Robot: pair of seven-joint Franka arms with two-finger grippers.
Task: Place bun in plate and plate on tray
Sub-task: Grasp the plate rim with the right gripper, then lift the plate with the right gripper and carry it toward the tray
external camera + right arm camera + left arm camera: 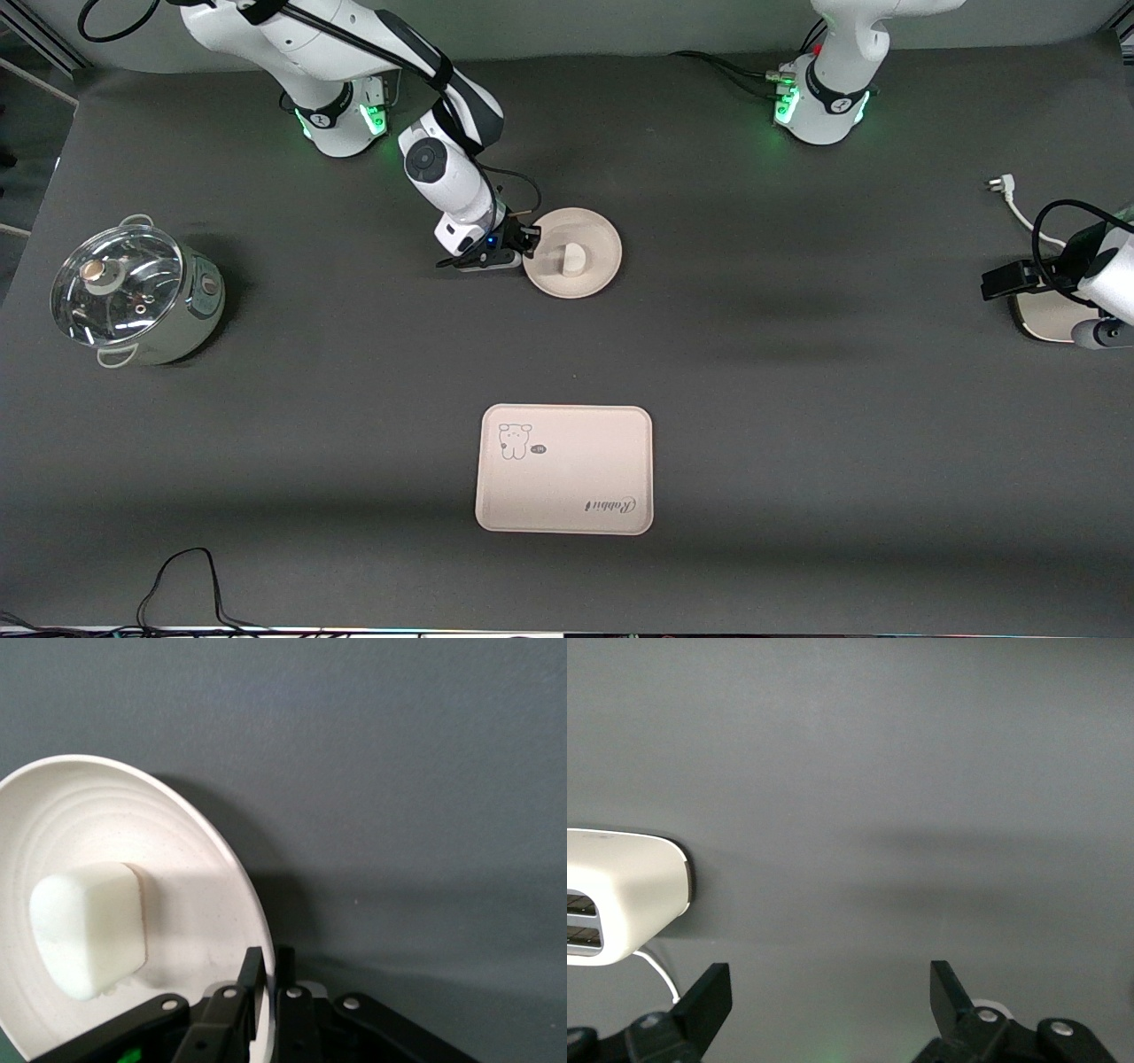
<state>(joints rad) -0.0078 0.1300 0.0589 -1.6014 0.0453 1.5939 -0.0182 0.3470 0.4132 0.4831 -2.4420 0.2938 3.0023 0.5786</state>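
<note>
The round cream plate (595, 237) lies on the dark table near the right arm's base, with the small white bun (571, 259) in it. My right gripper (530, 241) is shut on the plate's rim on the side toward the right arm's end. In the right wrist view the fingers (254, 979) pinch the rim of the plate (133, 824), one inside and one outside, with the bun (87, 928) beside them. The rectangular tray (565, 470) with the animal drawing and "Rabbit" lies nearer the front camera. My left gripper (830, 992) is open and empty, waiting at the left arm's end of the table.
A glass-lidded pot (133, 295) stands at the right arm's end. A white box-like device (1050, 315) with a cable lies under the left arm's hand, also in the left wrist view (620, 904). A white plug (999, 184) lies near it.
</note>
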